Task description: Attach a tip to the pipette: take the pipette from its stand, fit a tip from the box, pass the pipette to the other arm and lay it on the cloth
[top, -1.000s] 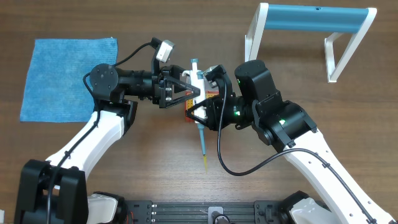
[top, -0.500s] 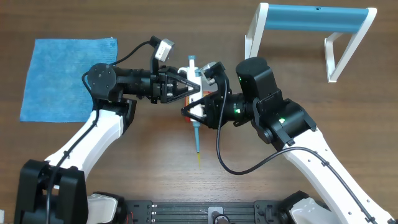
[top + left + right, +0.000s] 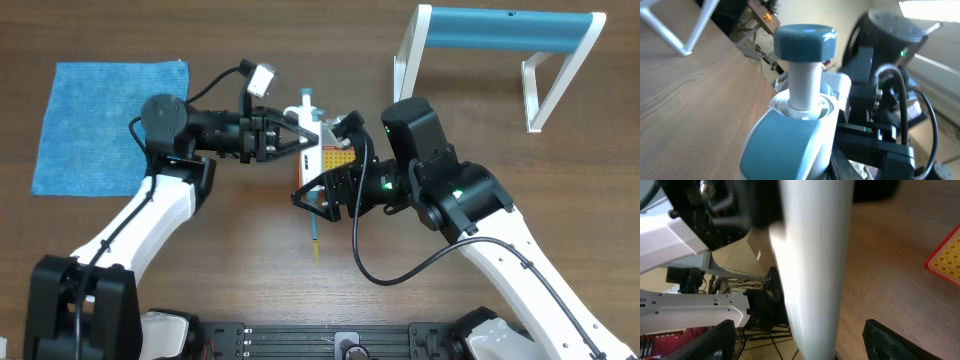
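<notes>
The pipette (image 3: 314, 225), white-bodied with a blue plunger (image 3: 306, 97) and a yellow tip (image 3: 316, 252), hangs over mid-table between both arms. My left gripper (image 3: 312, 140) is shut on its upper body; the left wrist view shows the pipette's head (image 3: 800, 100) close up. My right gripper (image 3: 318, 195) sits lower on the pipette. In the right wrist view the white pipette body (image 3: 815, 255) stands between my right gripper's (image 3: 800, 340) open fingers, with gaps on both sides. The orange tip box (image 3: 340, 155) lies just behind the grippers.
A blue cloth (image 3: 110, 125) lies flat at the table's far left. The white and blue pipette stand (image 3: 505, 30) stands at the back right. Bare wooden table (image 3: 250, 260) stretches along the front between the arms.
The pipette has shifted up and left. The left fingers, open around it earlier, have closed on its upper body. The right gripper has slid lower along the pipette and opened.
</notes>
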